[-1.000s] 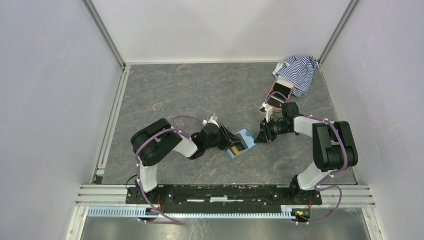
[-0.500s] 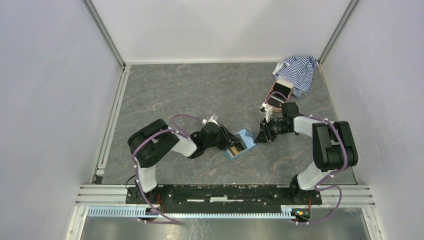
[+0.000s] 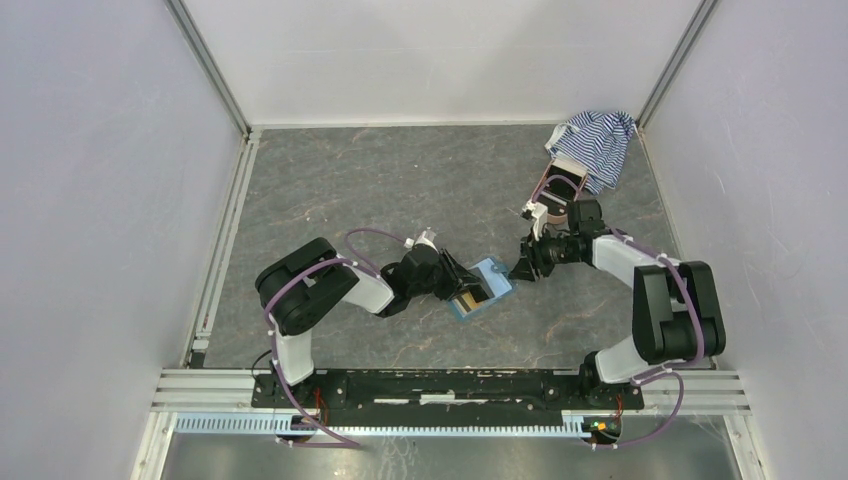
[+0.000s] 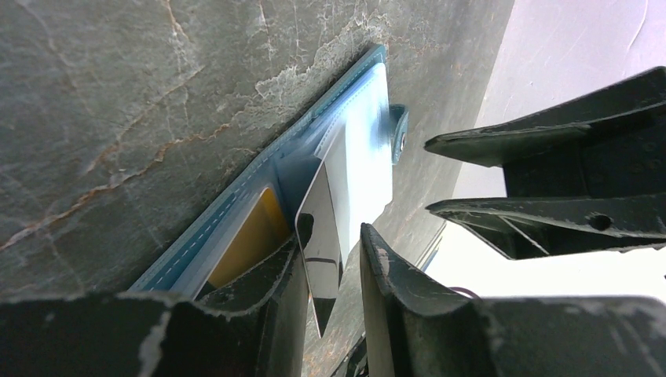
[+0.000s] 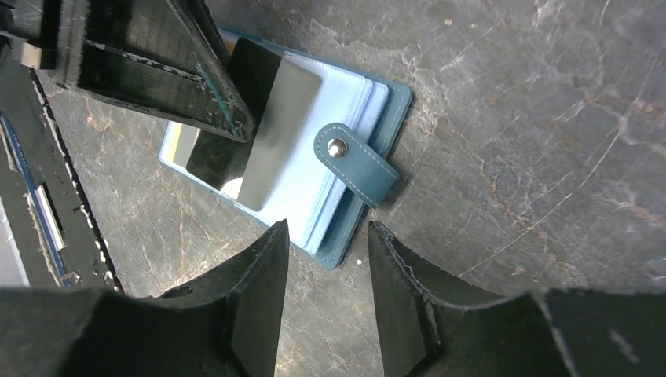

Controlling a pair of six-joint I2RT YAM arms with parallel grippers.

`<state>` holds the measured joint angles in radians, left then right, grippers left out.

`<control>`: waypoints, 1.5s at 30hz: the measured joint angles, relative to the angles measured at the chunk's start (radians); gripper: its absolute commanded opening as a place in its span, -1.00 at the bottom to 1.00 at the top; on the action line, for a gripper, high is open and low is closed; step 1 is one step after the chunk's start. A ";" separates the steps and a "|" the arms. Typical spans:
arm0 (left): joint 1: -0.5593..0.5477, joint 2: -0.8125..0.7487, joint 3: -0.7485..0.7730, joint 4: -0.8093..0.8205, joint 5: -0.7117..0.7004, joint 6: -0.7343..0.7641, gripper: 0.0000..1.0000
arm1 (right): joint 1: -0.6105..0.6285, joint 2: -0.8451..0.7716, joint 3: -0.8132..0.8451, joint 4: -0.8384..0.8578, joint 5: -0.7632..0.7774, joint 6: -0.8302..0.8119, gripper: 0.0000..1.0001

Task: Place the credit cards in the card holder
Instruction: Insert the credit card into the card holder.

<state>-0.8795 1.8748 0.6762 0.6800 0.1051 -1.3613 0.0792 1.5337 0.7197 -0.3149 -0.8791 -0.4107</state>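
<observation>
**Overhead view.** The grey marbled desk point(image 3: 400, 180) is boxed in by pale walls point(image 3: 100, 200) on three sides. I see bare surface behind and to the left of the arms. The far right corner holds a striped cloth point(image 3: 597, 138) and a pink case point(image 3: 556, 182), both well apart from the work. The card holder point(image 3: 490, 275) lies open and flat near the middle of the desk, between the two arms and clear of every edge.

**Left wrist view.** The left jaws are part open, with one finger against a raised clear pocket leaf of the holder. The leaf is tilted, with its far end over the holder's pale blue inside. A tan-gold card point(image 4: 250, 239) sits in a pocket just beside it.

**Right wrist view.** The right jaws stand parted and hold nothing. The holder's near corner lies in line with the gap between them. Its snap tab point(image 5: 357, 161) is unfastened and folded inward over the pale blue inside.
</observation>
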 measured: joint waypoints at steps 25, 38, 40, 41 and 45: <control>0.011 0.000 -0.009 0.016 0.011 -0.001 -0.25 | 0.422 -0.373 -0.368 0.513 0.088 0.248 -1.00; 0.016 0.018 -0.012 0.055 0.029 -0.002 -0.23 | 0.621 -0.304 -0.357 0.591 0.436 0.301 -1.00; 0.016 0.019 -0.012 0.057 0.030 -0.002 -0.23 | 0.637 -0.296 -0.355 0.591 0.472 0.301 -1.00; 0.016 0.020 -0.012 0.060 0.030 -0.002 -0.23 | 0.642 -0.291 -0.353 0.591 0.484 0.301 -1.00; 0.016 0.024 -0.012 0.064 0.033 -0.002 -0.23 | 0.660 -0.278 -0.350 0.591 0.543 0.301 -1.00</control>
<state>-0.8635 1.8984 0.6643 0.7441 0.1383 -1.3636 0.7387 1.2552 0.3698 0.2760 -0.3359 -0.1097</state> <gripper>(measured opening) 0.383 0.006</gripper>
